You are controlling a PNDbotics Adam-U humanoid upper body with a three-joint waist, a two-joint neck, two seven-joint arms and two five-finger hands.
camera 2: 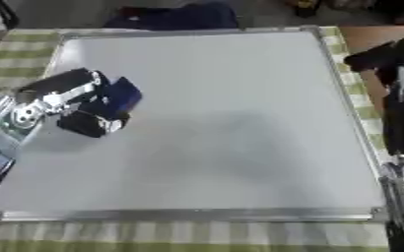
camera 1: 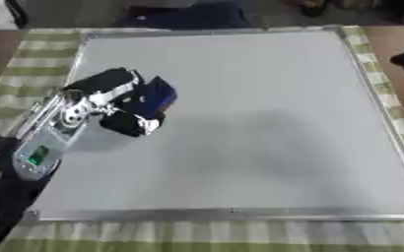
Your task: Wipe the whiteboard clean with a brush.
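A large whiteboard [camera 1: 257, 123] with a silver frame lies flat on the table, its surface plain grey-white with no marks that I can make out. My left hand [camera 1: 111, 101] is over the board's left part, its fingers curled round a dark blue eraser brush [camera 1: 156, 96]. The brush is held above the board surface. My right hand [camera 2: 385, 54] shows as a dark shape beyond the board's right edge near the top, with its arm running down the right side of the right eye view.
A green and white striped cloth [camera 1: 197, 236] covers the table under the board. Dark blue cloth [camera 1: 188, 17] lies past the board's far edge. Brown tabletop [camera 2: 365, 37] shows at the far right.
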